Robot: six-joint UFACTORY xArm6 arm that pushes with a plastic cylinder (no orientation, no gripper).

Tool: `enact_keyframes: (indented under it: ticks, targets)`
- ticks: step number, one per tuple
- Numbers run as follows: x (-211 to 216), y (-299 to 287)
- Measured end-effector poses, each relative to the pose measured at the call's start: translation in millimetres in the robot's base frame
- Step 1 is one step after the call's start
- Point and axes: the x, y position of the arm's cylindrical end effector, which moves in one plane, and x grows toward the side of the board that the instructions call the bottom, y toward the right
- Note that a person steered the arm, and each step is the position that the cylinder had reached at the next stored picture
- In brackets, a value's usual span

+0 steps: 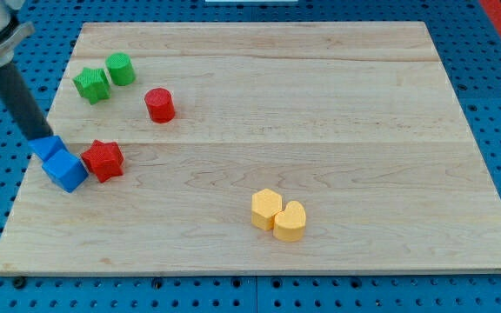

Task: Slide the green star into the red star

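The green star (91, 84) lies near the board's upper left, touching a green cylinder (121, 69) on its right. The red star (103, 160) lies lower down at the left, well apart from the green star. My tip (41, 137) is at the board's left edge, just above a small blue block (48, 147) and touching or nearly touching it. The tip is left of the red star and below the green star.
A blue cube (66, 170) touches the red star's left side. A red cylinder (159, 105) stands right of the green pair. Two yellow blocks (266, 209) (290, 221) touch each other at lower centre. The wooden board (337, 104) sits on a blue pegboard.
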Motion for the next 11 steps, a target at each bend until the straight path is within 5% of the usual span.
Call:
enact_keyframes:
  ticks: [2, 6, 7, 9, 11]
  targets:
    - [18, 45]
    - [-148, -13]
    - [-138, 58]
    - [-44, 65]
    - [-29, 123]
